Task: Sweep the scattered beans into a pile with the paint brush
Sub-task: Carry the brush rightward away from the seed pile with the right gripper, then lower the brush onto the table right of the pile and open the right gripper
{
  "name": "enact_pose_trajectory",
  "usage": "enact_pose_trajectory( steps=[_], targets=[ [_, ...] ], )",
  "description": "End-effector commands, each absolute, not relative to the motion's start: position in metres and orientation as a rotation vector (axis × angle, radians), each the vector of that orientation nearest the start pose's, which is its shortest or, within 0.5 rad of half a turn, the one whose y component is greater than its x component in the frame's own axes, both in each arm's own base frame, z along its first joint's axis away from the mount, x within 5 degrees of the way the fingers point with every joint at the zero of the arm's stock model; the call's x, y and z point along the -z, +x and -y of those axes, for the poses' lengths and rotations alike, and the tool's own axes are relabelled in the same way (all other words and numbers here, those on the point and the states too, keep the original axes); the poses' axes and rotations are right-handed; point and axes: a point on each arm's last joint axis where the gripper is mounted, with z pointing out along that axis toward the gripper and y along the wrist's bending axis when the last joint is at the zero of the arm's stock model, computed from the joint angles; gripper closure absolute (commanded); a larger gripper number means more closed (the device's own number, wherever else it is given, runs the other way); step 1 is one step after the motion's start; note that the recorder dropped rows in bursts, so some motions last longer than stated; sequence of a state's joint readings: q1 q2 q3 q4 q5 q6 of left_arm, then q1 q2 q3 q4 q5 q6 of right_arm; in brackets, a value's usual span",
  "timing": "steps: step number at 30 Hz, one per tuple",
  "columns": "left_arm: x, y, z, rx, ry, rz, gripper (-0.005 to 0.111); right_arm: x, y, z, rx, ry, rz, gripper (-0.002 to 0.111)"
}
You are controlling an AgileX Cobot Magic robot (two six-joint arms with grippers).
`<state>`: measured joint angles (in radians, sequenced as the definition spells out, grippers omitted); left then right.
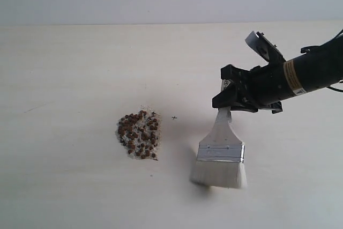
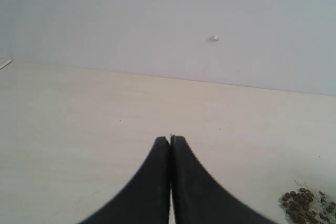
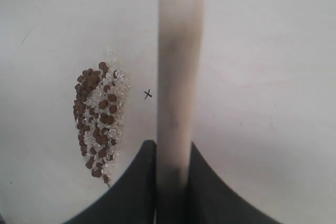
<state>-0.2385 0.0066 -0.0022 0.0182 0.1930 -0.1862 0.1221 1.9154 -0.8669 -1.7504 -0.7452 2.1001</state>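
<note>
At nine o'clock from paint brush point(image 1: 220, 152), piled beans point(image 1: 138, 134). Right hand point(image 1: 225, 105) clamped on it, left hand point(image 2: 170, 141) closed, empty. Risk: rescattering by hard stroke.

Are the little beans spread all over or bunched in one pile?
In one pile. The beans sit packed together in a single clump, apart from the paint brush.
</note>
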Motion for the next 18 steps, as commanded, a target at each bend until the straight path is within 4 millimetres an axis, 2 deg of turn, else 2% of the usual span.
enact_pose_trajectory(
  steps=[1, 10, 18],
  targets=[
    [-0.196, 0.054, 0.013, 0.312, 0.056, -1.686, 0.107, -0.118, 0.314, -0.101, -1.167, -0.022, -2.657, 0.108],
    [-0.196, 0.054, 0.013, 0.312, 0.056, -1.686, 0.107, -0.125, 0.305, -0.109, -1.381, -0.121, -2.631, 0.108],
    [-0.196, 0.054, 0.013, 0.312, 0.056, -1.686, 0.107, -0.122, 0.298, -0.109, -1.404, -0.144, -2.639, 0.108]
  ],
)
